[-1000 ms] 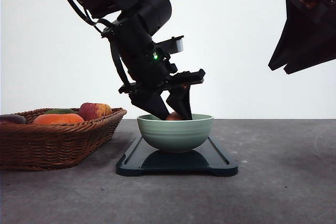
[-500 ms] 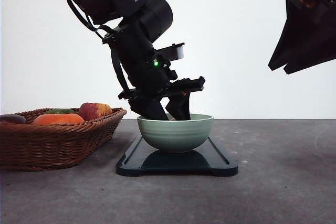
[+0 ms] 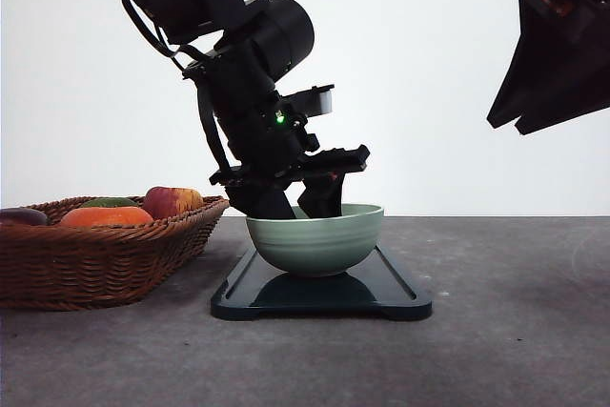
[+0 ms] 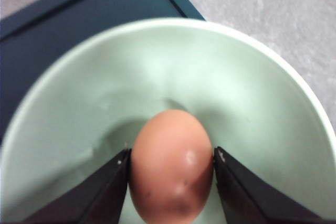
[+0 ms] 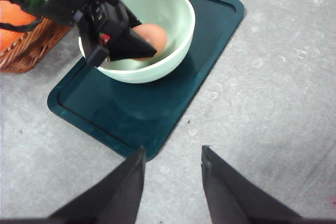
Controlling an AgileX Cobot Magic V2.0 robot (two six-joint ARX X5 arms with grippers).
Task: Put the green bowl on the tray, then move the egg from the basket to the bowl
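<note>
The bowl (image 3: pixel 315 243) sits on the tray (image 3: pixel 393 285). The left end effector (image 4: pixel 171 157) is down inside it, holding the egg (image 4: pixel 170 165). This looks like the last step. Next, let go softly and lift up.

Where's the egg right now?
The egg is down inside the green bowl, held between the left gripper's fingers; the bowl sits on the tray, right of the basket in the front view.

Black left arm (image 3: pixel 250 64) with cylindrical joint, looped cable, green light; wedge-shaped black pincer (image 4: pixel 170 182) fingers.
</note>
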